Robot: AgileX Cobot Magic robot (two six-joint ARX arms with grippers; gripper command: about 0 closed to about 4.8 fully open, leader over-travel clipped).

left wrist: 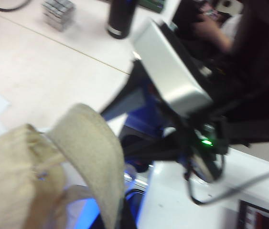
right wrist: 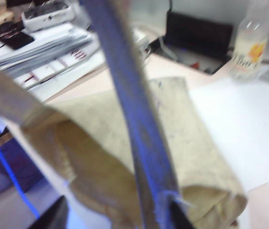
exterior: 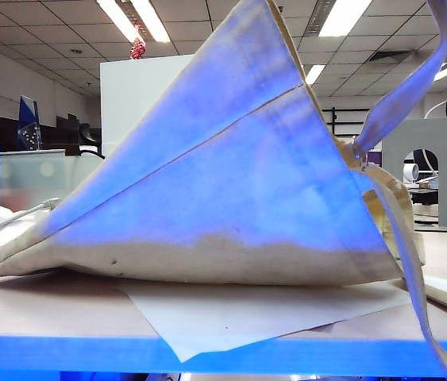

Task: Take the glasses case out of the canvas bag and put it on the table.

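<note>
The canvas bag [exterior: 231,198] stands tented on the bench [exterior: 64,305], long axis running across it, peak lifted high, its base on a white paper sheet [exterior: 255,317]. The left gripper's fingers are pressed together, hidden under a strap [left wrist: 93,157]. The right gripper's [right wrist: 117,217] dark fingers [right wrist: 53,217] stand spread either side of a strap. The glasses case isn't visible; no writing is legible.

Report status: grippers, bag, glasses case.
Left gripper shut, view shows bag strap beside it. Right gripper at the bag mouth, jaws unclear. Bag lifted into a tent over the table. Glasses case not visible.
</note>
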